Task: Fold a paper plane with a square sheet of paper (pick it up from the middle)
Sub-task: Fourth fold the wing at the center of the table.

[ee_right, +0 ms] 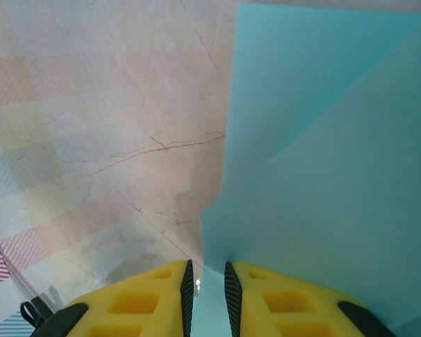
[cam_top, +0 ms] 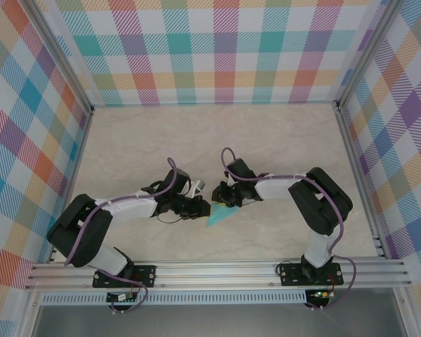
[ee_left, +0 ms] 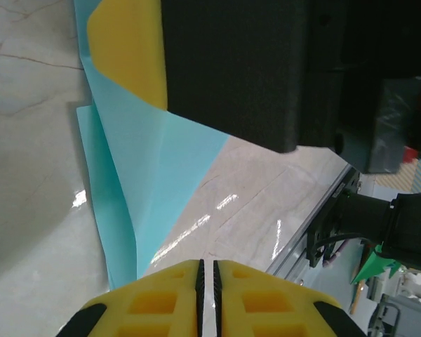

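Near the front edge of the bench (cam_top: 196,140), between my two wrists, the sheet of paper (cam_top: 219,214) rests partly folded into a pointed wedge, its tip toward my bases. My right end effector (ee_right: 205,281) is part open over it: the turquoise edge runs down into the gap between the yellow fingers. My left end effector (ee_left: 207,284) has its fingers pressed almost together, with nothing between them that I can see; the sheet passes just beside them. I judge the paper very light and thin, limp away from its creases, stiffer along the layered folds, and easy to crumple or tear. The place to take hold is on a crease or doubled flap, pinched gently, with the other side pinned flat against the slick bench.
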